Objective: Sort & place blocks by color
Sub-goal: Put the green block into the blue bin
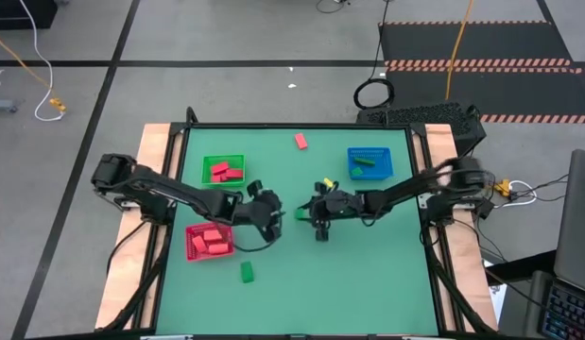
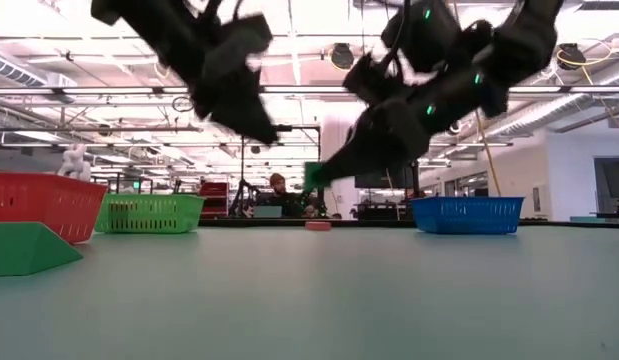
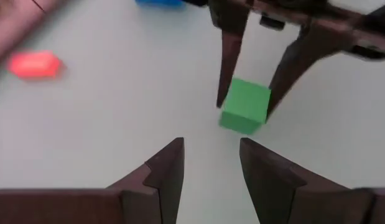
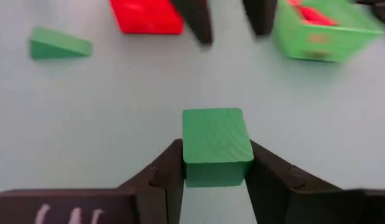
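Observation:
My right gripper point(image 4: 216, 171) is shut on a green cube point(image 4: 216, 146) near the table's middle point(image 1: 302, 214). My left gripper point(image 3: 211, 162) is open and faces that cube point(image 3: 245, 106) from the table's left, a short way off it point(image 1: 273, 212). A red block point(image 1: 301, 141) lies flat near the far edge. A green wedge point(image 1: 246, 272) rests on its broad face toward the near edge. Red blocks fill the red tray point(image 1: 193, 247) and the green tray point(image 1: 209, 161). A green block lies in the blue tray point(image 1: 385, 153). My right gripper pinches the green cube by two opposite side faces point(image 4: 187, 155), one finger on each. The cube sits at the fingers' free ends point(image 2: 312, 176). The fingers slant down from the table's right. The cube is lifted clear of the table.
The red tray point(image 2: 39, 205) and green tray point(image 2: 149, 212) stand on the table's left half, the blue tray point(image 2: 466, 213) at the far right. A small yellow object point(image 1: 323, 184) shows by the right arm. Open green tabletop lies along the near side.

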Controlling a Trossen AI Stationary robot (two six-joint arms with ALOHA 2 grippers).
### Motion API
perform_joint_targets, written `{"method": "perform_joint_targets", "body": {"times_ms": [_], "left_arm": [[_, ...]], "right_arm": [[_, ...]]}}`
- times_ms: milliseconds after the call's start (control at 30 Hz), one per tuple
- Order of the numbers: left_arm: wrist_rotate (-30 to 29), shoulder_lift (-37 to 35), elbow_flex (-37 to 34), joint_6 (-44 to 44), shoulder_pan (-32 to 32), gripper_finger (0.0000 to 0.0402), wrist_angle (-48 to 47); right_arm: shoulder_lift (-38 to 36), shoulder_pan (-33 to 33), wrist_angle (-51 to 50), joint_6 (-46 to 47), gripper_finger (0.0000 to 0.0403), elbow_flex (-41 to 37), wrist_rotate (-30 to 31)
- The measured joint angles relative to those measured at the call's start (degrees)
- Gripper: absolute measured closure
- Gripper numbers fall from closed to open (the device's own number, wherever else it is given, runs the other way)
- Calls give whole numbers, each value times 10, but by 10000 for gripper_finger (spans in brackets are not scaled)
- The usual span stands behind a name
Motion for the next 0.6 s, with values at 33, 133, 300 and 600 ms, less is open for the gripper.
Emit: {"method": "perform_joint_targets", "body": {"times_ms": [33,133,300,600], "left_arm": [[-18,-15,0,14,-2,243,4],[-43,-64,0,82,-7,243,60],[-58,-123,1,203,9,243,179],[-106,-122,0,201,82,243,242]], "right_arm": [[-25,0,-36,-6,280,0,22],[-107,-5,-148,-11,280,0,90],[-227,-26,-303,13,280,0,200],[-352,-109,-479,109,280,-12,332]]}}
